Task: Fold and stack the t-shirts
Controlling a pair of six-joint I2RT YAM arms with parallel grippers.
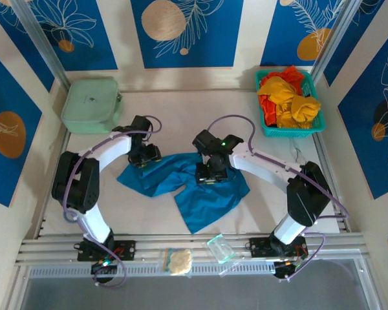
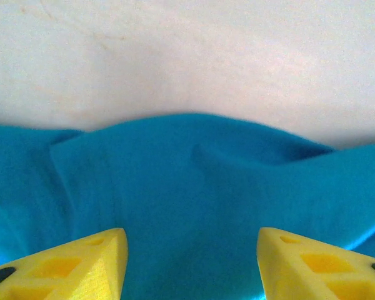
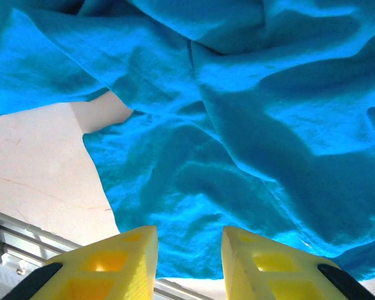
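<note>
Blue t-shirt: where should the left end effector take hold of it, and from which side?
Probably take the blue t-shirt at its left corner, where the cloth lies bunched in raised folds. Come down from above: the left end effector hangs open there.

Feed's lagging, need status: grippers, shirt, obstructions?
Left gripper open over crumpled teal-blue cloth t-shirt. Right gripper open above it. Shirt unfolded. No obstruction seen.
</note>
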